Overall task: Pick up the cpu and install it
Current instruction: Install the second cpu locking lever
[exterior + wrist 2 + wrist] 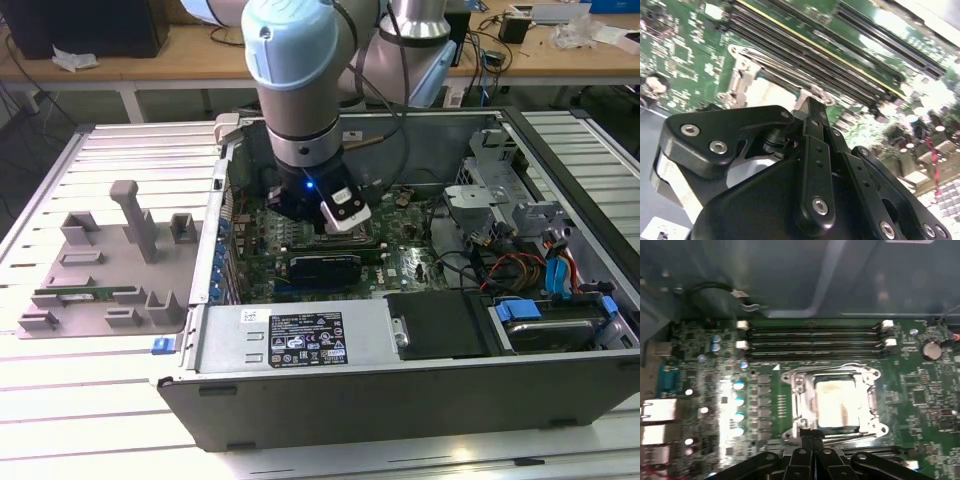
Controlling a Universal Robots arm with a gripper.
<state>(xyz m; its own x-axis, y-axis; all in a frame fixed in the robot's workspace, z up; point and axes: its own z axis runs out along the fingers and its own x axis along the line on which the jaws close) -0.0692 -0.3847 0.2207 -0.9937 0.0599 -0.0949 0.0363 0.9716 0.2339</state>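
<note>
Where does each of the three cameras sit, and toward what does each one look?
Exterior view: off the arm, above the table, looking down into the open computer case; the arm's grey and blue body shows, with the gripper low over the motherboard.
First wrist view: on the arm, looking down at the motherboard and the socket; the gripper shows.
Second wrist view: on the arm, close behind the gripper, looking along it to the socket.
Both wrist views share the socket and the memory slots.

A pale slatted work surface [100,400] in front, a cluttered wooden bench [150,62] behind
</note>
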